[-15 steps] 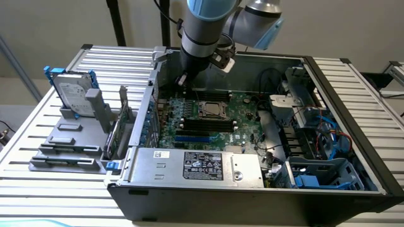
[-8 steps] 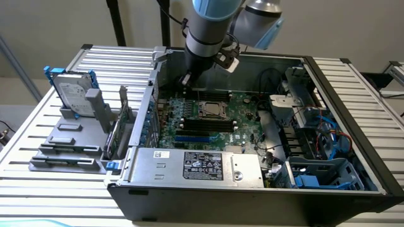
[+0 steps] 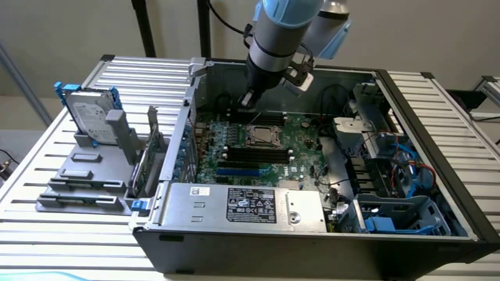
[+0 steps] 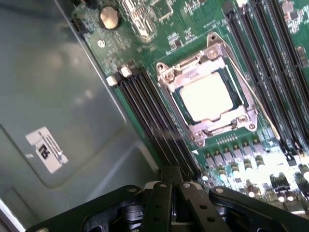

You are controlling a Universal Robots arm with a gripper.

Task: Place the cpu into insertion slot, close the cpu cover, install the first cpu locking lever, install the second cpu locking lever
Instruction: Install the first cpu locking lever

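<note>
So the cpu (image 4: 207, 96) is sitting flat in the insertion slot (image 4: 177, 99), pale metal top facing up. The cpu cover (image 4: 217, 126) is down around it like a silver frame. A thin wire lever runs along one side of the socket, but I honestly can't tell if it's latched.

The hand (image 4: 172, 174) isn't touching any of that. Its fingers are pressed right together with nothing between them. It hangs just beside the socket, over the end of the bank of black memory slots (image 4: 145, 111). In the exterior view the hand (image 3: 248, 104) is a bit above and beyond the cpu (image 3: 264, 136), toward the far wall of the case.

Everything sits on the green circuit board (image 4: 193, 29), which lies flat inside an open black computer case (image 3: 312, 246). There's a silver power supply (image 3: 234, 205) with a label along the near edge. Blue cables (image 3: 406, 170) and a blue-grey drive cage (image 3: 399, 216) are on the exterior view's right.

The case rests on a slatted metal surface (image 3: 62, 234). On the exterior view's left there's a grey holder tray (image 3: 78, 175) with a hard drive (image 3: 86, 117) standing upright in it. Behind it all is a plain pale wall and a couple of black poles.
</note>
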